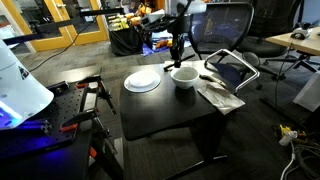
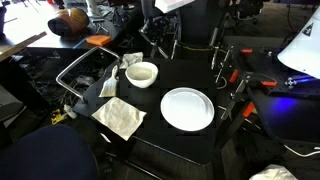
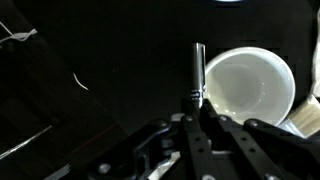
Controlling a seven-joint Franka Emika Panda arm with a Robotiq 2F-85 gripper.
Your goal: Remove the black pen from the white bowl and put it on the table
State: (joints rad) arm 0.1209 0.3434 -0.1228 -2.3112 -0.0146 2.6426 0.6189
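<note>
In the wrist view my gripper (image 3: 196, 108) is shut on the black pen (image 3: 198, 68), which sticks out from the fingertips over the dark table top (image 3: 110, 70). The white bowl (image 3: 250, 85) lies just to the right of the pen; the pen is outside it. In both exterior views the gripper (image 1: 178, 50) (image 2: 158, 38) hangs above the black table (image 1: 170, 112) (image 2: 195, 62), a little behind the white bowl (image 1: 184, 76) (image 2: 142, 73). The pen shows as a thin dark stick at the fingertips in the first exterior view.
A flat white plate (image 1: 142, 81) (image 2: 187, 108) lies beside the bowl. A crumpled cloth (image 1: 220, 95) (image 2: 120, 117) lies at the table's edge. A metal-framed chair (image 1: 232, 68) (image 2: 80, 75) stands against that side. Clamps and equipment (image 1: 85, 95) stand on the opposite side.
</note>
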